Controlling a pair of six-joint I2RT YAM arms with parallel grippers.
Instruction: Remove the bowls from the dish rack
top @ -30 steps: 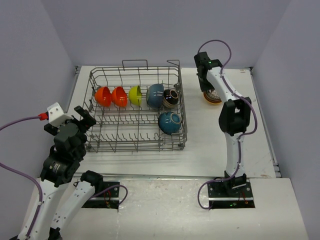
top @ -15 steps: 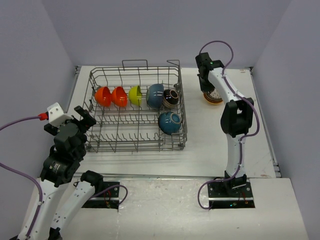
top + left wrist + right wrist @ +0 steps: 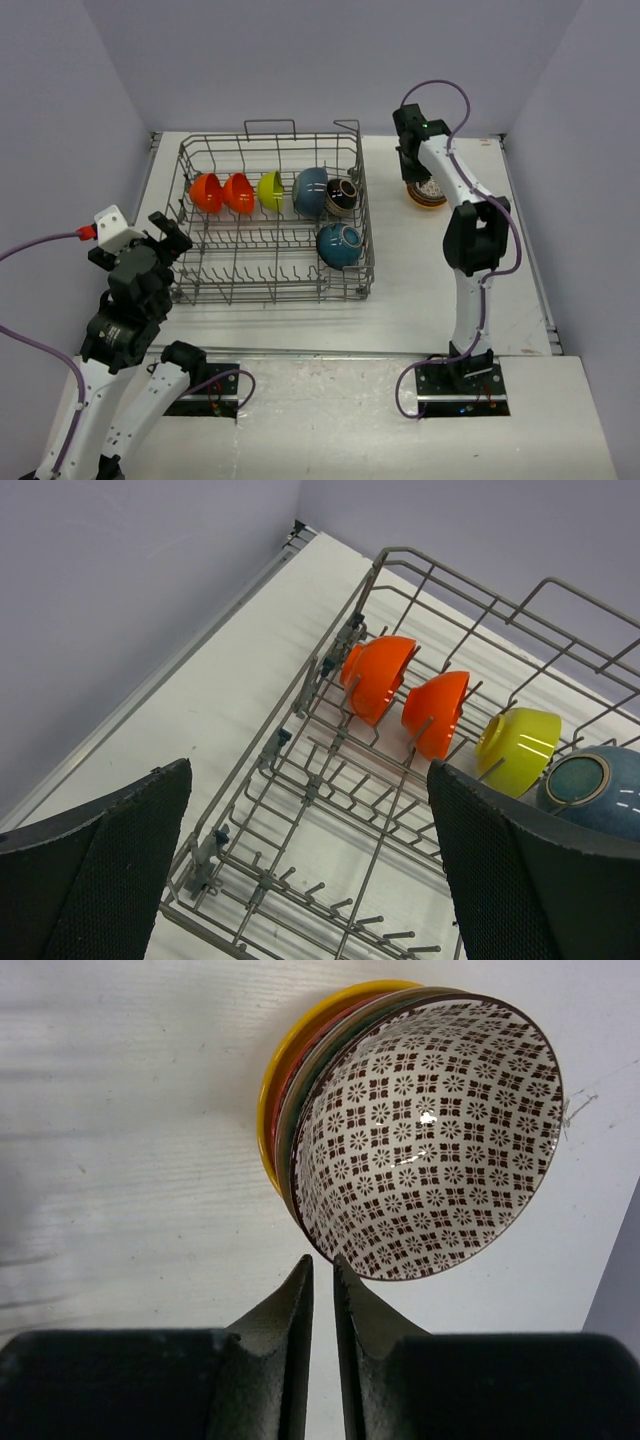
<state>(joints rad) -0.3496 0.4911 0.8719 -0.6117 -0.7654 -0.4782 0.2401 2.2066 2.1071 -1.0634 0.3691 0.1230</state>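
Your dish rack (image 3: 270,297) sits on the table's (image 3: 420,290) left half, six bowls (image 3: 272,190) inside; a bowl stack (image 3: 426,196) stands right of it.

I'm in a robot lab cell: blank lilac walls (image 3: 300,60) box in the white table (image 3: 420,290) under my right gripper (image 3: 322,1260), a purple cable (image 3: 431,82) looping behind it.

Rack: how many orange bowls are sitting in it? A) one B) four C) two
C: two orange bowls stand side by side at the left end of the rack's far row.
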